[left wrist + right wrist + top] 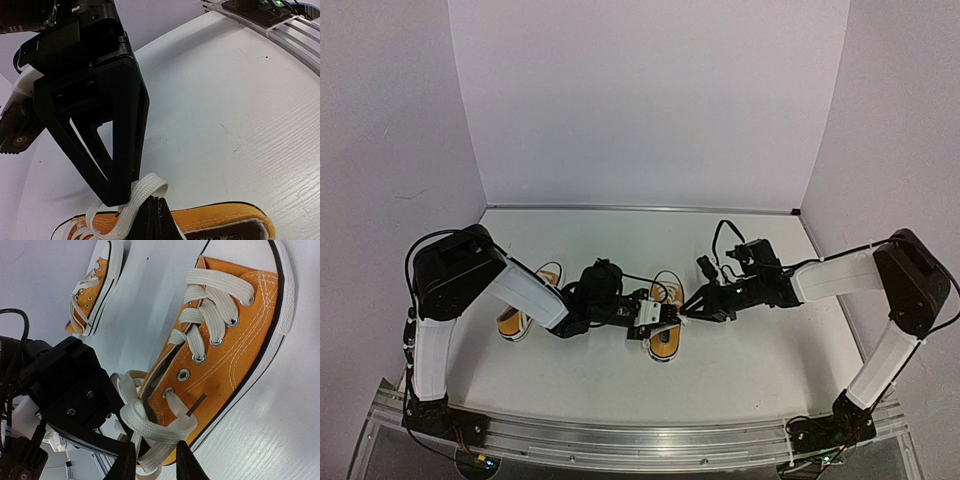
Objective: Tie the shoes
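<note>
Lace (150, 427) pinched by both claws shows only from the wrists, hidden overhead.

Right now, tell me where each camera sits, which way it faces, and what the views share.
Top external: above and behind the arms, looking down on the table, both shoes and both arms.
Left wrist: on the left arm, facing its shut fingers pinching a lace over the near shoe.
Right wrist: on the right arm, facing its fingers around a lace loop, the left gripper beside it.
Shared: the same shoe and lace.
</note>
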`<action>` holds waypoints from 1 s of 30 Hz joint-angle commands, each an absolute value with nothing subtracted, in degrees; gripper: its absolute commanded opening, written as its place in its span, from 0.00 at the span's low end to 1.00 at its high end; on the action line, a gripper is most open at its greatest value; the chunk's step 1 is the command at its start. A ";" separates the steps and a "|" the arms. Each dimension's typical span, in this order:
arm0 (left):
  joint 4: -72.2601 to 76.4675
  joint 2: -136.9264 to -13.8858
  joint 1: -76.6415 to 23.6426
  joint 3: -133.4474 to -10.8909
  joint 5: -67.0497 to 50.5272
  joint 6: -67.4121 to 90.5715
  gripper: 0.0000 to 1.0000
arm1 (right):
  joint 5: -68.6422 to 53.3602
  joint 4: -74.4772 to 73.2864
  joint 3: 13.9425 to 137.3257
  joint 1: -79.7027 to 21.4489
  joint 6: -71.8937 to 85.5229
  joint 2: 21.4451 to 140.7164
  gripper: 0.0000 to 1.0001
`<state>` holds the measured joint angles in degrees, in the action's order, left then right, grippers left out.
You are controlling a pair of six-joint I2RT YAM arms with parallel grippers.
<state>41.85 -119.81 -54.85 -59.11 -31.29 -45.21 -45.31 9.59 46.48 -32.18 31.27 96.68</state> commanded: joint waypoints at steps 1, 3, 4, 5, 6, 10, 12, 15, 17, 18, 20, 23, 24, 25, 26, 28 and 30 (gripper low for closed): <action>42.30 -120.09 -55.37 -60.69 -31.13 -45.82 0.00 | -45.34 12.29 47.56 -32.56 32.13 98.01 0.26; 42.21 -120.14 -55.44 -60.76 -31.04 -46.04 0.00 | -45.60 12.65 47.78 -32.75 32.43 98.39 0.26; 42.22 -120.15 -55.46 -60.77 -30.96 -46.08 0.00 | -45.64 12.72 47.85 -32.85 32.50 98.61 0.28; 42.24 -120.19 -55.46 -60.81 -30.92 -46.14 0.00 | -45.65 12.74 47.92 -32.93 32.56 98.81 0.30; 42.24 -120.25 -55.46 -60.83 -30.93 -46.20 0.00 | -45.64 12.76 47.97 -32.97 32.63 98.96 0.32; 42.22 -120.26 -55.55 -60.92 -30.83 -46.31 0.00 | -45.86 13.01 48.11 -33.13 32.75 99.14 0.27; 42.08 -120.23 -55.58 -60.91 -30.75 -46.33 0.00 | -46.20 13.11 48.28 -33.17 32.84 99.09 0.19; 41.81 -120.22 -55.63 -60.84 -30.47 -46.58 0.00 | -46.38 13.11 48.34 -33.25 32.88 98.55 0.06; 41.54 -119.99 -55.63 -60.67 -29.92 -46.85 0.00 | -46.33 13.10 48.25 -33.22 32.95 97.70 0.00; 41.48 -119.86 -55.63 -60.45 -29.50 -47.00 0.00 | -46.32 13.10 48.18 -33.22 32.93 97.24 0.00; 40.62 -118.87 -55.63 -59.89 -28.48 -47.31 0.01 | -46.02 13.03 47.94 -33.21 32.87 95.88 0.00; 37.11 -115.81 -55.54 -59.12 -25.68 -46.45 0.12 | -44.70 12.53 47.68 -33.22 32.65 93.02 0.00; 35.77 -114.48 -55.42 -58.38 -24.85 -46.01 0.17 | -44.01 12.07 47.65 -33.22 32.55 91.96 0.00; 34.29 -112.54 -55.29 -57.91 -24.38 -45.46 0.21 | -43.28 11.56 47.73 -33.18 32.24 91.29 0.00; 32.09 -111.07 -55.08 -57.34 -23.94 -44.68 0.24 | -42.72 10.88 47.86 -33.19 31.92 90.72 0.00; 28.89 -107.25 -54.62 -56.28 -23.19 -42.81 0.29 | -41.84 9.88 48.28 -33.16 31.11 90.10 0.00; 26.74 -103.94 -54.33 -54.67 -21.43 -41.05 0.32 | -41.49 9.10 48.72 -33.18 30.38 90.07 0.00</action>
<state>32.60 -112.95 -55.06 -56.76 -24.94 -44.92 -43.86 10.38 46.59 -32.90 32.44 91.97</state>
